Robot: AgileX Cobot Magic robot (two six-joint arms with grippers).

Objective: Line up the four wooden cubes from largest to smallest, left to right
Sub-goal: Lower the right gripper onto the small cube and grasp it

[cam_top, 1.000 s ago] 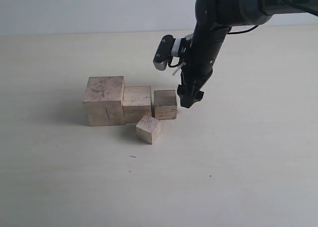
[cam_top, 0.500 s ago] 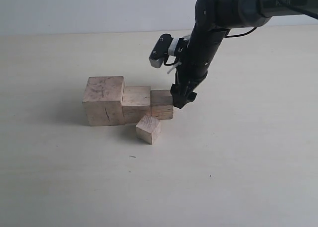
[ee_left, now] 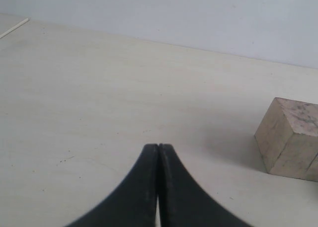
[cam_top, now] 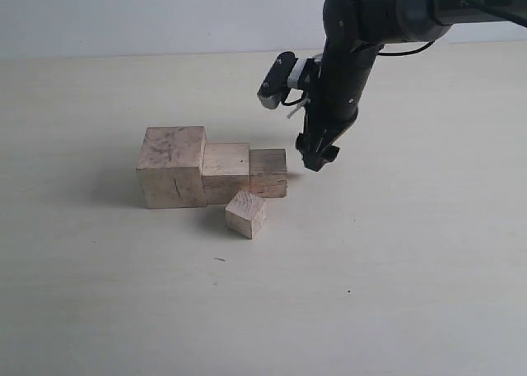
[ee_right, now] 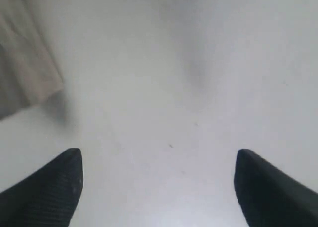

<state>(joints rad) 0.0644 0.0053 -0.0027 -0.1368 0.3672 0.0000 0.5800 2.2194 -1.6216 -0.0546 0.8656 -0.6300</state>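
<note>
The right pincer (cam_top: pixel 317 159) hangs tip-down over the tabletop (cam_top: pixel 395 269), jaws spread wide with nothing between them. The third cube (cam_top: pixel 268 172) sits just beside this pincer, on its left-arm side, apart from the fingertips. Farther from the pincer, the second cube (cam_top: pixel 226 170) and the largest cube (cam_top: pixel 173 166) continue the same row, each touching its neighbour. The smallest cube (cam_top: pixel 246 214) lies out of the row, before the joint between the second and third cubes and turned at an angle; contact with them cannot be determined. The left pincer (ee_left: pixel 158 148) has its jaws pressed together, holding nothing; the largest cube lies ahead of it, off to one side and well apart.
</note>
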